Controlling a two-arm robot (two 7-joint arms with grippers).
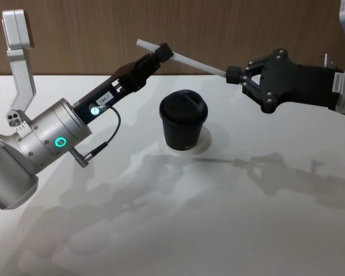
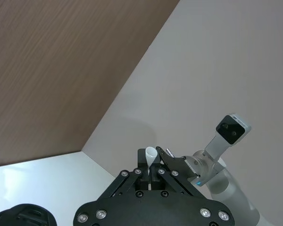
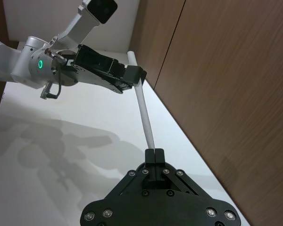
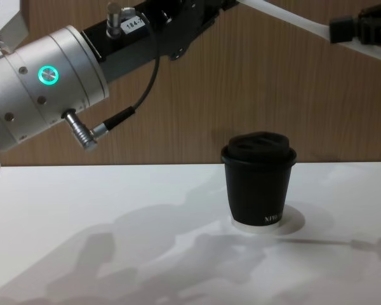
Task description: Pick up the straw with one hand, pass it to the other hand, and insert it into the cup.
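Observation:
The white straw (image 1: 195, 62) hangs in the air above and behind the cup, slanting down to the right. My left gripper (image 1: 163, 54), with the silver wrist and green ring, is shut on the straw near its left end. My right gripper (image 1: 233, 75), plain black, is shut on its right end. The right wrist view has the straw (image 3: 144, 108) running from my right gripper (image 3: 154, 157) up to the left gripper (image 3: 134, 74). The black lidded cup (image 1: 184, 121) stands upright on the table, below the straw's middle. In the chest view the cup (image 4: 259, 181) sits well under the straw (image 4: 286, 16).
A black cable with a metal plug (image 1: 98, 150) loops off the left wrist above the white table (image 1: 161, 230). A wooden wall (image 1: 218, 29) runs close behind both grippers.

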